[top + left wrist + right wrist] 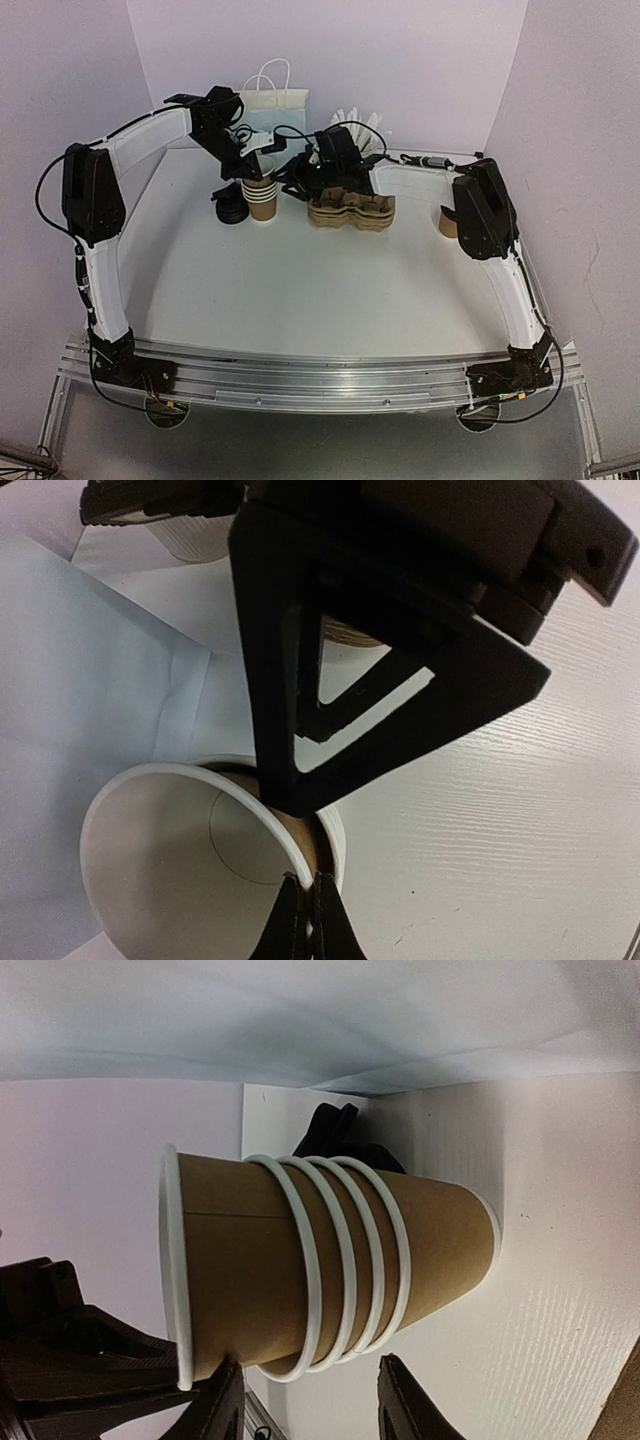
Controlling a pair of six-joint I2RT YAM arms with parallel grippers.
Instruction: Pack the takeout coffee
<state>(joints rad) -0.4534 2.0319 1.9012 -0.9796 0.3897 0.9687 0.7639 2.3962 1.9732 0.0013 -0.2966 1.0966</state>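
A nested stack of brown kraft cups (262, 198) with white rims stands at the back left of the table, with no lids on them. Beside it lies a pile of black lids (232, 208). My left gripper (258, 166) comes down on the stack from above. In the left wrist view it (305, 888) is shut on the white rim of the top cup (180, 870), one finger inside and one outside. My right gripper (308, 1400) is open beside the stack (330, 1260), its fingertips level with the upper cups. The black lids (335, 1130) show behind the stack.
A pile of cardboard cup carriers (350, 212) sits right of the stack, under the right wrist. A pale blue paper bag (272, 110) with white handles stands at the back wall, next to a white holder of sticks (358, 122). One more brown cup (447, 222) stands by the right elbow.
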